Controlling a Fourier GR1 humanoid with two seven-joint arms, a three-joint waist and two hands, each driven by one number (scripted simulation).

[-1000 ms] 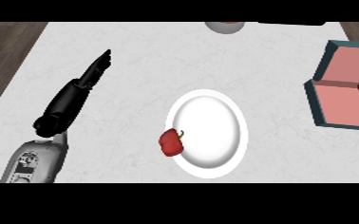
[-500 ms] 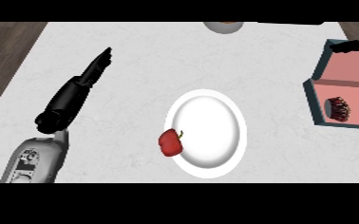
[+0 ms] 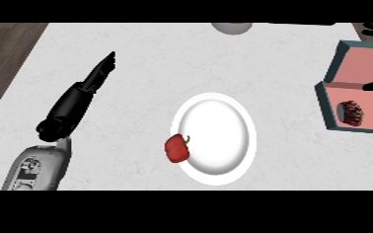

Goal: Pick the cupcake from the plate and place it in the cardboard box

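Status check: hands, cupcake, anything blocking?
Left hand open, resting left of plate. Right hand out of view. Cupcake in box. Red pepper on plate's edge, nothing blocking.

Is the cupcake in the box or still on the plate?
In the box. The cupcake lies on the pink floor of the box; the white plate holds only a red pepper at its rim.

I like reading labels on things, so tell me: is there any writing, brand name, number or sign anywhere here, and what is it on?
None can be read.
Grey forearm: dark marks, too blurred to read as text.
Plate, red pepper, box, cupcake, left robot hand: no writing shows.
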